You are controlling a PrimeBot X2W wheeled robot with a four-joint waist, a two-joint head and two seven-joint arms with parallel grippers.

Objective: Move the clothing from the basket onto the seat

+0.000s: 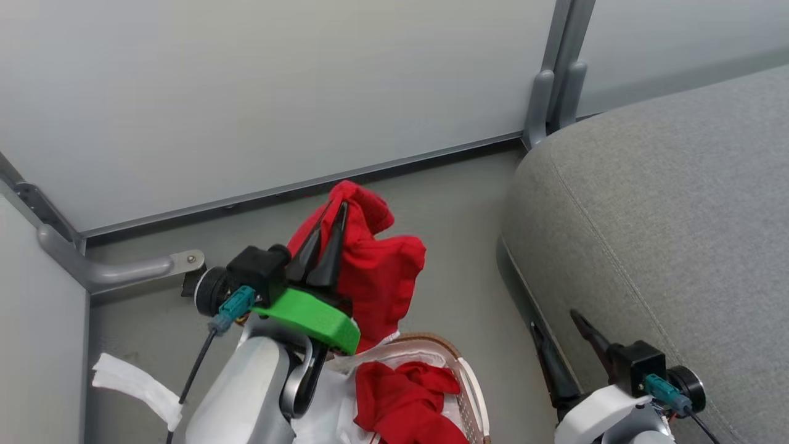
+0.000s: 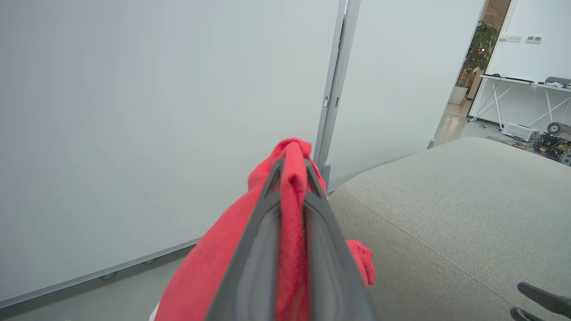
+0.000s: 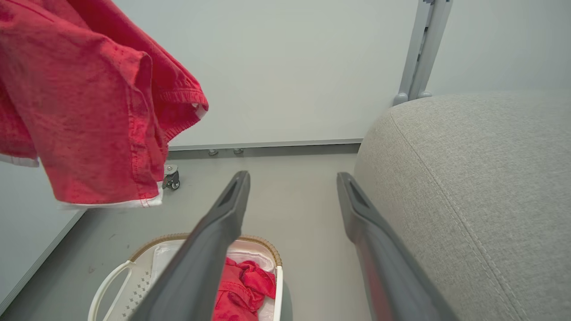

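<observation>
Head view: grey floor [image 1: 456,246], pale partition wall [image 1: 277,92]; left gripper [image 1: 336,206] clamped on red garment [image 1: 376,271], right gripper [image 1: 553,319] spread.

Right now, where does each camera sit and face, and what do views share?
Head view: on the head, facing down at the basket, floor and seat; shows the left gripper shut on a red garment, right gripper open.
Left wrist view: on the left wrist, facing along its fingers past the garment to the wall and seat.
Right wrist view: on the right wrist, facing between its open fingers down at floor and basket.
Shared: all see garment and seat; head and right wrist see the basket.
</observation>
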